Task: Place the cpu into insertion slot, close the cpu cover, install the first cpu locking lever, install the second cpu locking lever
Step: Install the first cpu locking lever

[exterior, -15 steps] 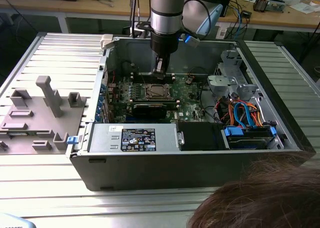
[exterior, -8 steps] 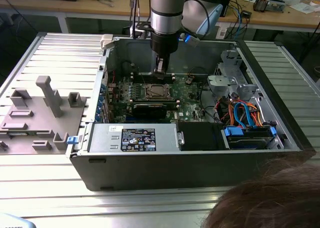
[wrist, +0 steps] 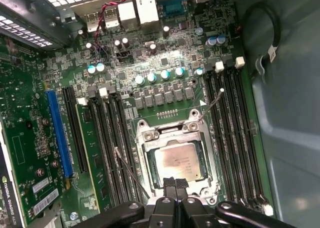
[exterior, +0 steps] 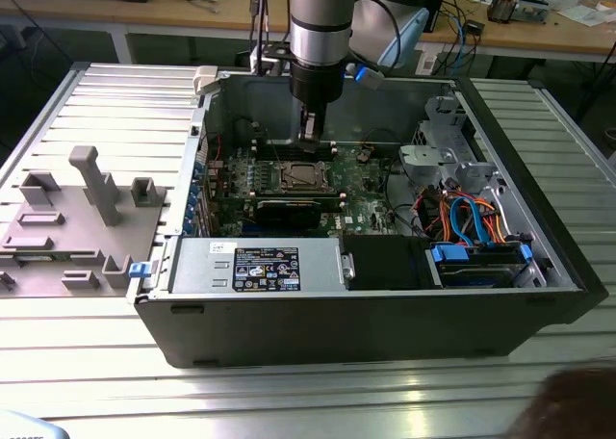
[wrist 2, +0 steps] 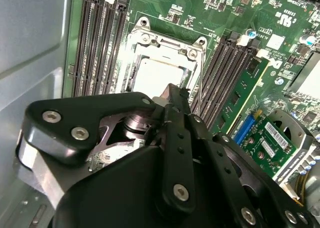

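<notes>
The cpu [wrist: 179,160] lies flat in the motherboard socket, its silvery-tan top showing through the square window of the cpu cover [wrist: 170,132]. The cover lies down over it in both wrist views, cpu [wrist 2: 156,74] and cover [wrist 2: 167,44]. Two thin wire locking levers stick out free of the socket, one [wrist: 212,103] on one side and the other [wrist: 131,172] on the opposite side. My gripper [wrist: 175,184] hangs shut and empty just above the socket's edge. In the exterior view the gripper [exterior: 308,129] is over the socket [exterior: 303,176].
Memory slots [wrist: 235,133] flank the socket on both sides. A blue expansion slot [wrist: 59,133] and a black card [exterior: 289,210] lie beside it. The case walls [exterior: 375,309], power supply [exterior: 255,266] and drive cage with cables [exterior: 472,218] ring the board. A grey fixture [exterior: 91,184] stands outside at the exterior view's left.
</notes>
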### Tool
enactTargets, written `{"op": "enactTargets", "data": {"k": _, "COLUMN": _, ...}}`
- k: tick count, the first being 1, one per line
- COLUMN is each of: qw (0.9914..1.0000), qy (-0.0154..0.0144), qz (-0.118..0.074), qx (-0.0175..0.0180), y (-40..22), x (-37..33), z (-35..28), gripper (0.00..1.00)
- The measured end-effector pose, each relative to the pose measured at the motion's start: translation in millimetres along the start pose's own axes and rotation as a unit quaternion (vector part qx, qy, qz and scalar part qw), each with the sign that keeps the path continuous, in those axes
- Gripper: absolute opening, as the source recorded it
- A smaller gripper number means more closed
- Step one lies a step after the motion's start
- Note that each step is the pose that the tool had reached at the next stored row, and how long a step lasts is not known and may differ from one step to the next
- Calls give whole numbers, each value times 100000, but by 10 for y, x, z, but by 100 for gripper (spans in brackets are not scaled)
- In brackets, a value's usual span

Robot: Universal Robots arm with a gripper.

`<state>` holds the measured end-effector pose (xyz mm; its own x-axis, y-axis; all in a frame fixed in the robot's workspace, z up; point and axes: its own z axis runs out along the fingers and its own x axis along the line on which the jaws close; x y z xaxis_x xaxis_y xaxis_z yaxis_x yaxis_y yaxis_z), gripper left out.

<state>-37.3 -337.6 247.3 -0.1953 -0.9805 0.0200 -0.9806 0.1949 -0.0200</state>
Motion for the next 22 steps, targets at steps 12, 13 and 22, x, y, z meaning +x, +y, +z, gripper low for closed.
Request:
{"op": "enactTargets", "data": {"k": 12, "qw": 99971, "qy": -919, "qz": -2216, "qx": -113, "y": 0, "x": 0, "z": 0, "gripper": 11}}
{"op": "enactTargets", "data": {"k": 13, "qw": 99964, "qy": -1372, "qz": -2291, "qx": -191, "y": 0, "x": 0, "z": 0, "gripper": 11}}
{"op": "enactTargets", "data": {"k": 22, "qw": 99820, "qy": -2517, "qz": -5428, "qx": -391, "y": 0, "x": 0, "z": 1, "gripper": 11}}
